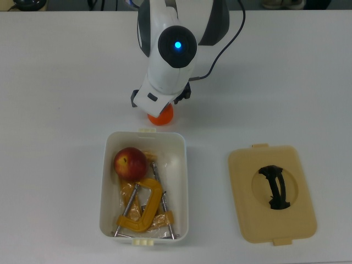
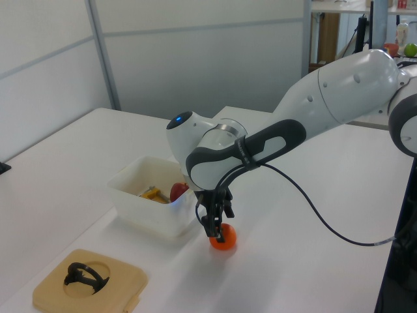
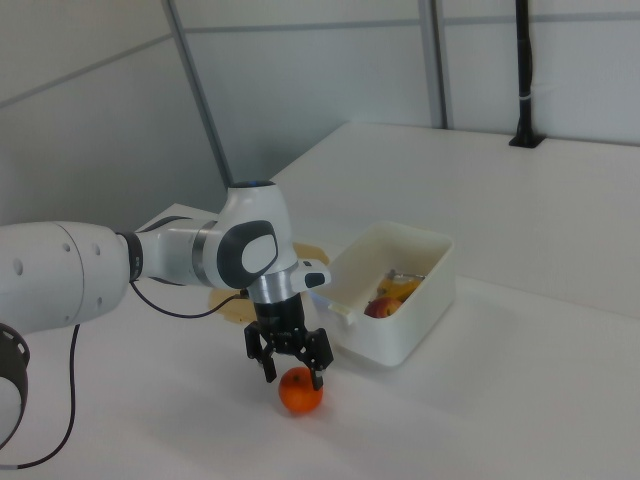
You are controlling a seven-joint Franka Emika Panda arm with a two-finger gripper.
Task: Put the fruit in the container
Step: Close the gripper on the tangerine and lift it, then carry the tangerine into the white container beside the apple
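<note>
In the top view, the white rectangular plastic tub (image 1: 182, 181) sits left of centre, holding the glossy red apple (image 1: 130, 163) and two yellow metal clamps (image 1: 144, 209). Just beyond it the round bright orange (image 3: 300, 391) rests on the white table (image 1: 60, 88), the black two-finger gripper (image 3: 292, 362) spread astride it. Rightmost lies a flat tan lid (image 1: 247, 209).

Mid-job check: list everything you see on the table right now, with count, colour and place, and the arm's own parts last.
orange: 1, bright orange, on the table just outside a short end of the tub, under the gripper
apple: 1, red with yellow patches, inside the tub
tub: 1, white, near the table's middle
C-clamps: 2, yellow, inside the tub beside the apple
lid: 1, tan with black handle, flat on the table at the top view's right of the tub
table: 1, white
gripper: 1, black fingers open, straddling the orange
</note>
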